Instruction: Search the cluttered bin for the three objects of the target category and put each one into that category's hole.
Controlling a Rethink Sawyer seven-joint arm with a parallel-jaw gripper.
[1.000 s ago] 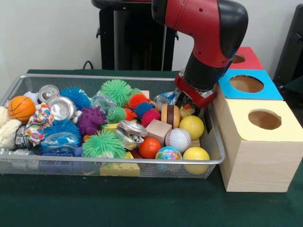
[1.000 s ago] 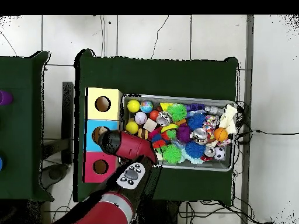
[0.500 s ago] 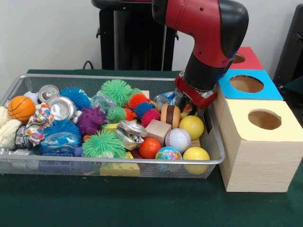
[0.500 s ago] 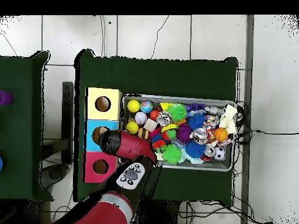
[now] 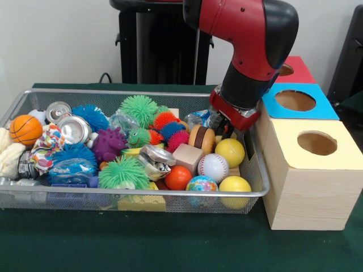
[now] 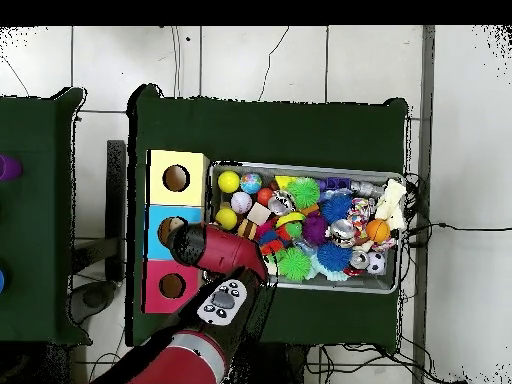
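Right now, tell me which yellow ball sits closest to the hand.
The yellow ball just below the hand, behind the baseball; the other yellow ball lies at the bin's front rim.

Front view: bright, even room light, looks like it comes from above. Soft dark shadow under wire bin (image 5: pixel 34 195) on green table cloth (image 5: pixel 170 243). Small white shine spots on red arm (image 5: pixel 249 34) and crushed cans (image 5: pixel 74 127). Yellow box top (image 5: pixel 317 144) a bit washed out. Far toys a little soft, no real blur.

Overhead view: floor tiles (image 6: pixel 250 60) very white, cloth very dark. Toys in bin small and hard to tell apart.
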